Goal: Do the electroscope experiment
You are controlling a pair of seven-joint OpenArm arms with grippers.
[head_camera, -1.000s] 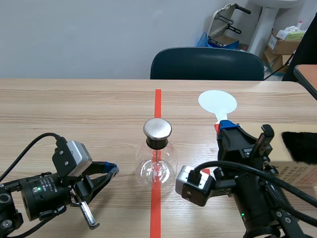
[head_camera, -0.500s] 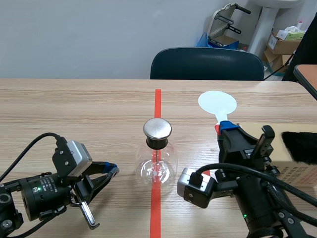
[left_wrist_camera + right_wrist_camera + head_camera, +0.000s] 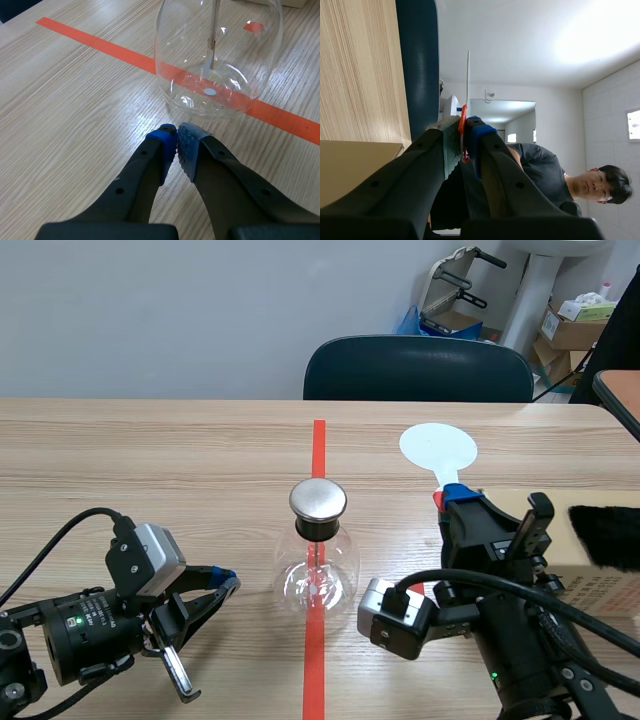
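The electroscope is a clear glass flask with a round metal cap, standing on the orange-red tape line at mid-table. My left gripper rests low to its left, shut on nothing. In the left wrist view the left gripper has its blue pads touching just short of the flask, whose inner rod shows. My right gripper is held level to the right of the flask, shut on the red handle of a white round paddle. In the right wrist view the paddle shows edge-on, rising from the right gripper.
A cardboard box with a black furry cloth on it sits at the right edge. A dark chair stands behind the table. A person appears in the right wrist view beyond the fingers.
The right arm's wrist has shifted slightly down and to the right. The paddle, flask and left arm have stayed where they were.
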